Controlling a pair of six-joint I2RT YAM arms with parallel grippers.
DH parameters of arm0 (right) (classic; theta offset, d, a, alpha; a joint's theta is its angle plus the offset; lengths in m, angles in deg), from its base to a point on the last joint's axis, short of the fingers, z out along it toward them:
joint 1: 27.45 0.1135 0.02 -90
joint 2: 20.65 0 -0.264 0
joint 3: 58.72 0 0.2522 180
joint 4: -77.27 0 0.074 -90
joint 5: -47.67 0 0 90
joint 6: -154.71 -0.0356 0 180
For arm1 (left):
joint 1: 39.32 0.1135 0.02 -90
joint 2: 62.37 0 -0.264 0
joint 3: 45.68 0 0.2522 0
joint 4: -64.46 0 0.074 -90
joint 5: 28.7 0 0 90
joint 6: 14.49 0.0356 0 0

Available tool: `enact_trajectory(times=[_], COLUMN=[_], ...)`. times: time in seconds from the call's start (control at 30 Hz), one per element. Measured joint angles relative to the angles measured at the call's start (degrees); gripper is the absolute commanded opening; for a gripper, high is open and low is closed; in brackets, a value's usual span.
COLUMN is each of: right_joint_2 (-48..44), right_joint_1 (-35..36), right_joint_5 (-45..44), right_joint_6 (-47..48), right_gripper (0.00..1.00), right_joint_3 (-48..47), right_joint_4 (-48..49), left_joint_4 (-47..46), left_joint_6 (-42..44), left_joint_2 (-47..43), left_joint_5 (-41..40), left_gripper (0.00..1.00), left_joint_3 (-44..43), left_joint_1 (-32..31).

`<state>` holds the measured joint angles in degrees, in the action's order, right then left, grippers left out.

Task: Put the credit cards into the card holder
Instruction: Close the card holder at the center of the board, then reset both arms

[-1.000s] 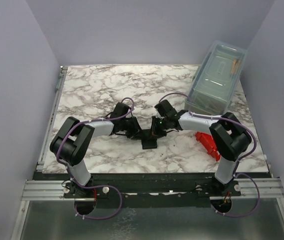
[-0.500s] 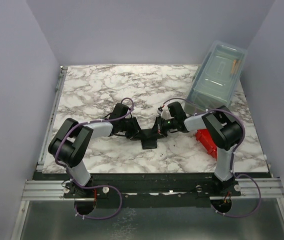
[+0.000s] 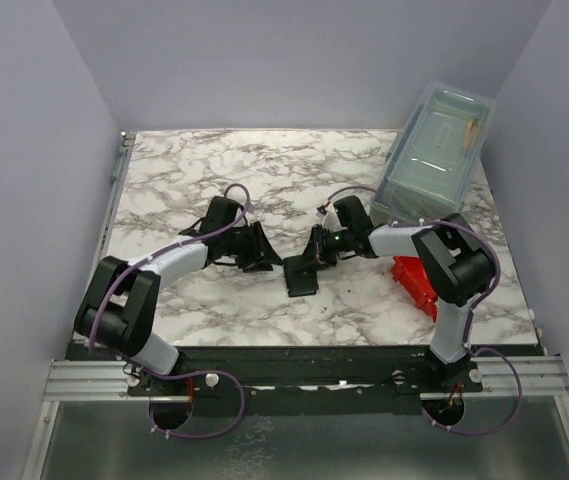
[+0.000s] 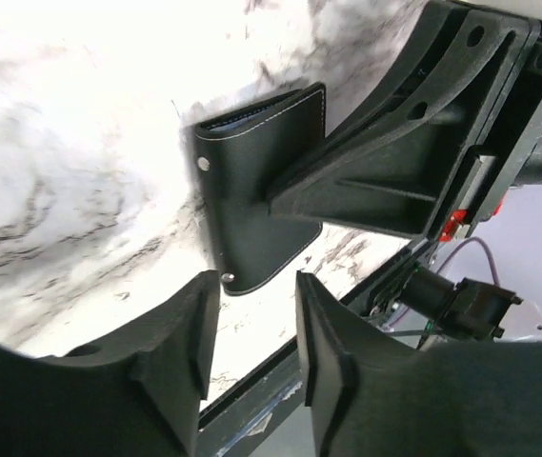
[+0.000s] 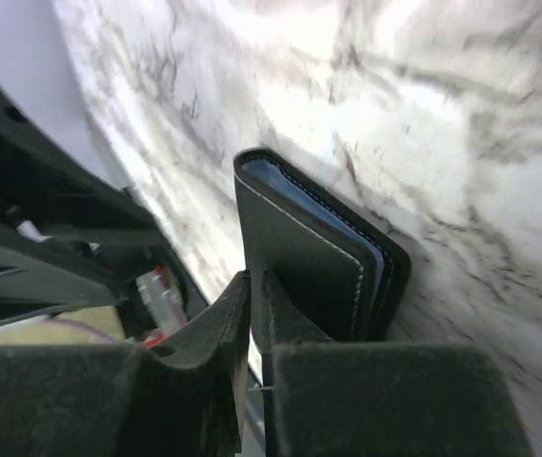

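Holder [image 3: 301, 277] lies folded shut on table [image 3: 184, 170] between the two claws, blue lining just showing at its open edge. Apart from it, left claw [image 4: 256, 297] stands with jaws parted and nothing in them. Over the cover, right claw [image 5: 251, 288] is all but closed: a mere slit, nothing seen in it, tips touching holder or just off, can't tell which. Cards not in view; perhaps inside, unconfirmed. Risks: right tips dragging the cover on lift-off could slide holder or flip the fold open, spilling any cards. Claws sit near each other, so a careless retreat could knock them together.
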<state>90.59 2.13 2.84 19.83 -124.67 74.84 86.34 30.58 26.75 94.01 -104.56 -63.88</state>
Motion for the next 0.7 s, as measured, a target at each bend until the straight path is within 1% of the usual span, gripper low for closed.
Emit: enact_trajectory(times=[0.07,0.13,0.17,0.23,0.3,0.37,0.47,0.53,0.67,0.7], right_joint_2=[-1.64,-3.39,-4.50,-7.45,-11.13,-15.47,-22.08,-26.43,-33.73,-35.26], right_joint_1=[-0.04,-0.33,-0.42,-0.42,-0.42,-0.39,-0.39,-0.39,-0.39,-0.39], right_joint_5=[-4.17,-8.57,-10.25,-13.03,-15.39,-17.73,-20.46,-21.81,-24.33,-25.03], right_joint_6=[2.82,5.55,6.67,8.52,9.70,10.56,11.19,11.41,11.47,11.47], right_gripper=[0.26,0.37,0.43,0.54,0.63,0.67,0.68,0.68,0.68,0.68], right_joint_3=[-3.54,-7.30,-8.87,-11.17,-11.96,-11.69,-9.51,-7.17,-2.91,-2.10], right_joint_4=[-6.99,-13.03,-15.65,-19.89,-22.77,-25.31,-27.71,-28.89,-32.04,-32.83], left_joint_4=[1.55,2.05,2.21,2.27,2.19,2.23,2.03,0.50,-5.16,-6.71], left_joint_6=[1.33,2.14,2.40,2.89,2.95,2.86,2.49,1.88,-2.12,-3.06], left_joint_2=[-2.12,-3.32,-3.43,-2.82,-1.22,1.11,4.15,6.10,10.08,10.88], left_joint_5=[-0.04,0.00,0.07,1.09,2.38,3.32,4.15,4.63,7.02,7.04], left_gripper=[0.54,0.60,0.61,0.65,0.70,0.73,0.74,0.69,0.47,0.43], left_joint_3=[-0.83,-1.75,-2.25,-3.04,-3.26,-3.23,-3.17,-2.73,-1.27,-1.27], left_joint_1=[1.99,3.54,3.96,4.04,3.54,2.60,0.81,-0.13,-0.61,-0.61])
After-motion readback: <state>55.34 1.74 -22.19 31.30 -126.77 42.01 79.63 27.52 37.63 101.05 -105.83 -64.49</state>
